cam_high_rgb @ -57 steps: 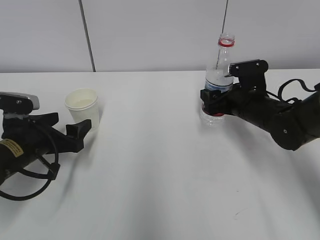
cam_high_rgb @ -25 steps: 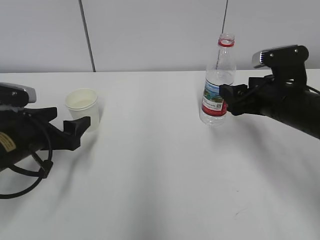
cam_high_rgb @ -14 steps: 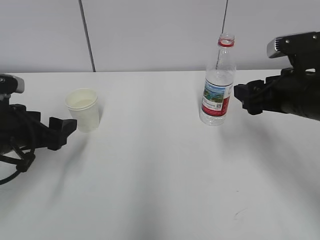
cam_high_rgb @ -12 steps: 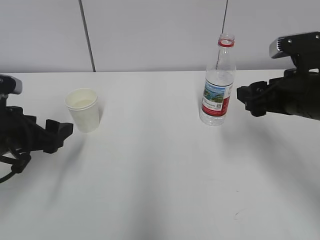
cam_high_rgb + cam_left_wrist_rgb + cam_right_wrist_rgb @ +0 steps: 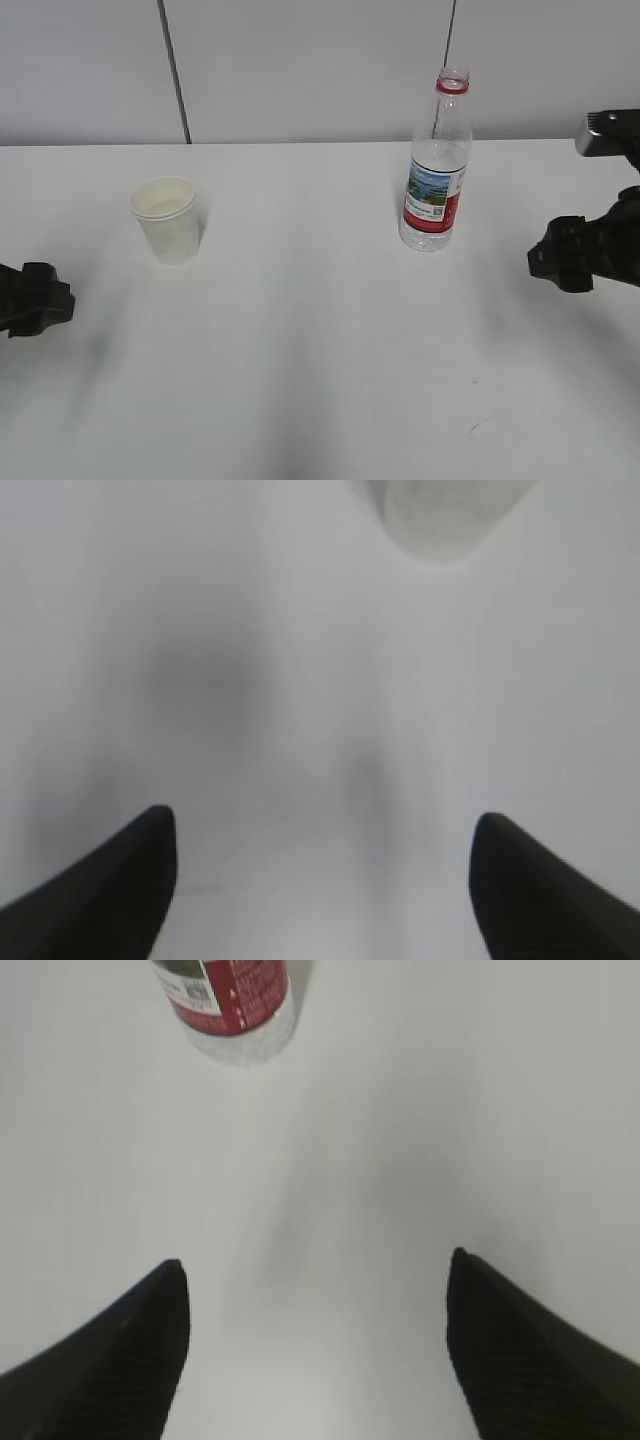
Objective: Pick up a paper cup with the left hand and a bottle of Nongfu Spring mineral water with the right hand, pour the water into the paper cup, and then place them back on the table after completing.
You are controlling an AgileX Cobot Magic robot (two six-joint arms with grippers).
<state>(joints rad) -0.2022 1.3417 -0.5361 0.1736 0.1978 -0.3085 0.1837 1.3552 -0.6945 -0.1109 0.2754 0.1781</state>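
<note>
A white paper cup (image 5: 168,219) stands upright on the white table (image 5: 320,350) at the left; its base shows blurred at the top of the left wrist view (image 5: 445,515). An uncapped clear bottle (image 5: 434,170) with a red and green label stands at the right, partly filled with water; its lower part shows in the right wrist view (image 5: 230,1005). My left gripper (image 5: 45,298) sits at the left edge, well short of the cup, open and empty (image 5: 322,830). My right gripper (image 5: 550,262) is right of the bottle, apart from it, open and empty (image 5: 316,1280).
A grey panelled wall (image 5: 300,70) runs behind the table's far edge. A small dark scuff mark (image 5: 478,428) lies on the table near the front right.
Both grippers have let go and drawn back: the left one moved left away from the cup, the right one moved right and nearer the front, away from the bottle. Cup and bottle stay standing.
</note>
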